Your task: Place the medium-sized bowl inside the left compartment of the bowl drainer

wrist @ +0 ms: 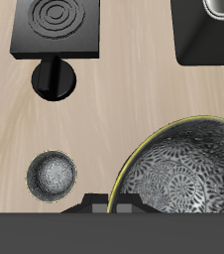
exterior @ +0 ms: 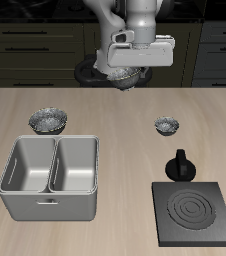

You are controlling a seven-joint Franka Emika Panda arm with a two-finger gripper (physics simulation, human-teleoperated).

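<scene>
The gripper (exterior: 127,68) hangs at the top centre of the exterior frame, above the table's (exterior: 115,110) back edge, with its fingers closed on the rim of the medium-sized bowl (exterior: 125,80), which is lifted clear of the wood and sits against the dark cabinets behind. In the wrist view the gripper (wrist: 112,204) shows as two dark fingers, one on each side of the bowl's yellowish edge, above a wide grey body, and the medium-sized bowl (wrist: 188,174) fills much of the picture, its patterned, reflective inside facing the camera. Just beside it in that view lies the smallest silver bowl (wrist: 53,174), resting on the table; in the exterior view this smallest silver bowl (exterior: 167,125) sits mid-frame, farther back than a black knob-like object (exterior: 180,165) and the flat dark stove plate (exterior: 195,212). The wider silver bowl (exterior: 48,121) rests mid-height toward the other side of the frame, just behind the bowl drainer (exterior: 47,205), which stands near the table's front edge, well apart from the held bowl. The left compartment (exterior: 27,165) holds nothing.
</scene>
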